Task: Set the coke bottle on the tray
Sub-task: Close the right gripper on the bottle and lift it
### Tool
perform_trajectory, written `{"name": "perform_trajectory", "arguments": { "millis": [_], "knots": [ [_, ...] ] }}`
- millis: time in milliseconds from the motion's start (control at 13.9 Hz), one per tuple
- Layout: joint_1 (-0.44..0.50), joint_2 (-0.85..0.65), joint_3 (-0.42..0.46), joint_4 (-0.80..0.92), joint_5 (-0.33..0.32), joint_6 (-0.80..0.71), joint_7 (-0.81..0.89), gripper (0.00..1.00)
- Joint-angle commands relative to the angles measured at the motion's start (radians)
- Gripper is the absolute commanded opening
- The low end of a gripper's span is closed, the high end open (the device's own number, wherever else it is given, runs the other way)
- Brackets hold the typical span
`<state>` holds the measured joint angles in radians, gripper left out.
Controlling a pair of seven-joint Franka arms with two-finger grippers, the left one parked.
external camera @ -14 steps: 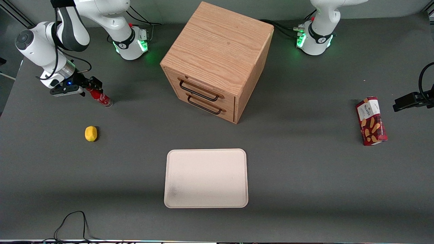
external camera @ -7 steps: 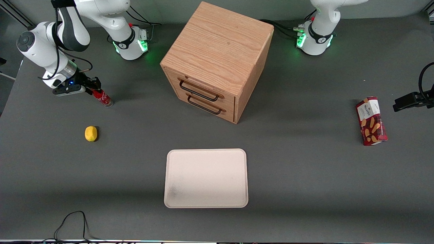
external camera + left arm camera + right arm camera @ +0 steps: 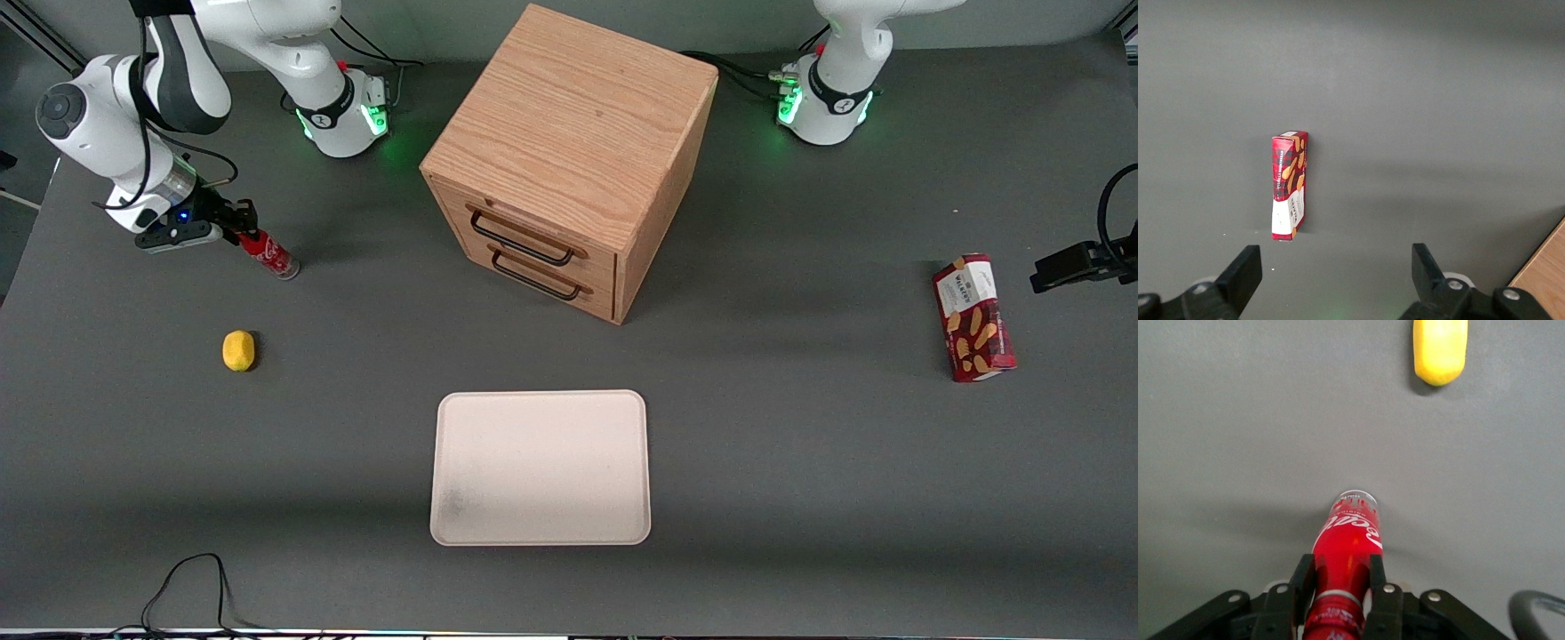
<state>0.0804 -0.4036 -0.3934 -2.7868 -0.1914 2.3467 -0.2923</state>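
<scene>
Glossy coke bottle [image 3: 1350, 550], matt black gripper [image 3: 1339, 590], grained wooden cabinet [image 3: 569, 160], smooth tray [image 3: 540, 467].

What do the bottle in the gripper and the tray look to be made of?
The coke bottle, gripped near its cap by the gripper, looks like glossy plastic: highlights run along the red body and the base shows clear. It could be glass. The tray seems to be matte cream plastic or melamine: even colour, moulded rounded corners, low rim, a grey smudge in one corner.

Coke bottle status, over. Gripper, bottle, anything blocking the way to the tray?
Gripper shut on coke bottle near its cap end. Bottle upright, not on tray. Lemon sits off the line; nothing blocking.
</scene>
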Motion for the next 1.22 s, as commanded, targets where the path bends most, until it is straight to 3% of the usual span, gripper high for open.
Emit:
{"name": "perform_trajectory", "arguments": {
  "millis": [0, 646, 790, 1149],
  "knots": [
    [0.002, -0.050, -0.002, 0.074, -0.037, -0.125, -0.013, 0.00],
    [0.007, -0.018, 0.162, 0.603, -0.020, -0.617, -0.008, 0.00],
    [0.021, 0.018, 0.174, 0.735, 0.010, -0.705, -0.011, 0.00],
    [0.038, 0.139, 0.176, 0.935, 0.087, -0.754, -0.057, 0.00]
  ]
}}
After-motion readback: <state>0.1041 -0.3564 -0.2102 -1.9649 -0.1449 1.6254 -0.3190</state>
